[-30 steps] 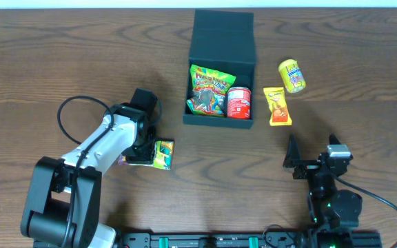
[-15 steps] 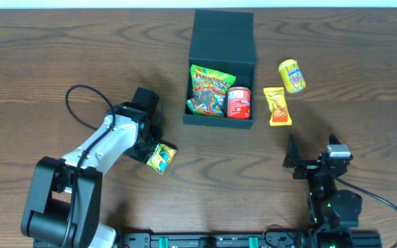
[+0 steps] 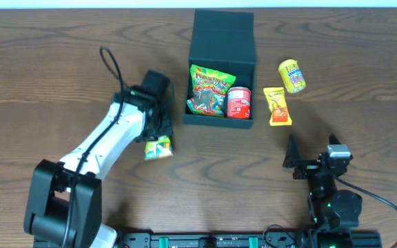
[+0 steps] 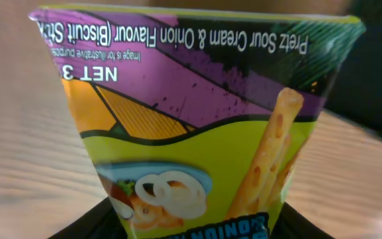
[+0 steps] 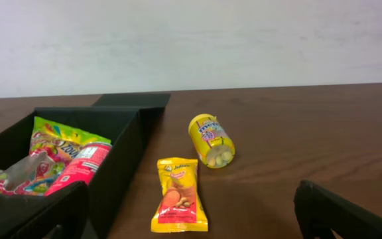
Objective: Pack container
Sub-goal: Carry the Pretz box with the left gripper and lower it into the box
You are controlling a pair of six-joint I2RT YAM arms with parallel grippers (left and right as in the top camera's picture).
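The dark square container (image 3: 220, 120) stands open at the table's middle, lid (image 3: 223, 34) laid back. Inside lie a green candy bag (image 3: 210, 86) and a red can (image 3: 239, 102); both show in the right wrist view, the box (image 5: 121, 153) at left. My left gripper (image 3: 156, 141) is shut on a green and purple biscuit-stick pack (image 3: 158, 147), lifted just left of the container; the pack (image 4: 197, 126) fills the left wrist view. My right gripper (image 3: 312, 165) is open and empty at the front right, its fingers (image 5: 191, 212) wide apart.
A yellow peanut packet (image 3: 276, 106) and a yellow canister (image 3: 291, 75) lie on the table right of the container. They also show in the right wrist view, the packet (image 5: 179, 194) nearer and the canister (image 5: 211, 140) behind it.
My left gripper has lifted the biscuit-stick pack off the table and carried it up and right, toward the container's left side. The right arm has not moved.
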